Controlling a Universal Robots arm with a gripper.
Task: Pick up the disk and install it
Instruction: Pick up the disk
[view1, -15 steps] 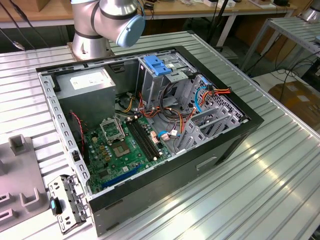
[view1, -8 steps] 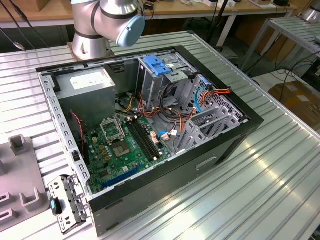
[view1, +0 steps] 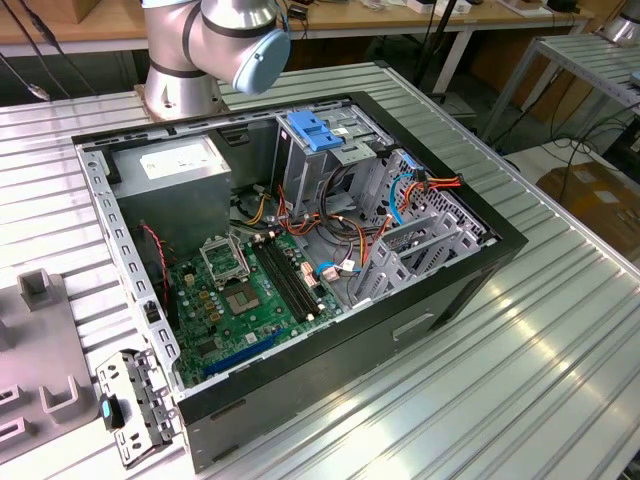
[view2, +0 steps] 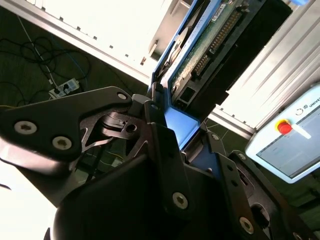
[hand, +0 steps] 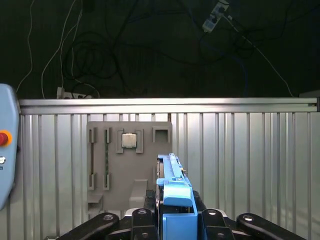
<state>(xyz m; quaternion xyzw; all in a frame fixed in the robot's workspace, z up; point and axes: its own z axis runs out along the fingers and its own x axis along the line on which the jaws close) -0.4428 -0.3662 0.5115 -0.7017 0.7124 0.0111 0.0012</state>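
The disk (hand: 173, 181) stands on edge between my black fingers in the first wrist view, with its blue plastic carrier (hand: 176, 212) facing the camera. In the second wrist view the disk (view2: 210, 42) shows its green circuit board and connector, edged by the blue carrier (view2: 176, 125). My gripper (hand: 173, 222) is shut on the disk, one finger (view2: 160, 135) pressing on each side of the carrier. The open computer case (view1: 470, 275) lies on the ribbed metal table in the exterior view, and its grey drive bay (view1: 405, 250) is on the exterior view's right.
Below the gripper lie a grey fixture plate (hand: 115, 172) holding a processor chip (hand: 129, 140), and the table's far rail (hand: 170, 105). A teach pendant (view2: 287, 145) is nearby. Inside the case are a motherboard (view1: 245, 290), a power-supply box (view1: 180, 160) and a blue latch (view1: 315, 130). The arm's base (view1: 185, 85) stands behind the case.
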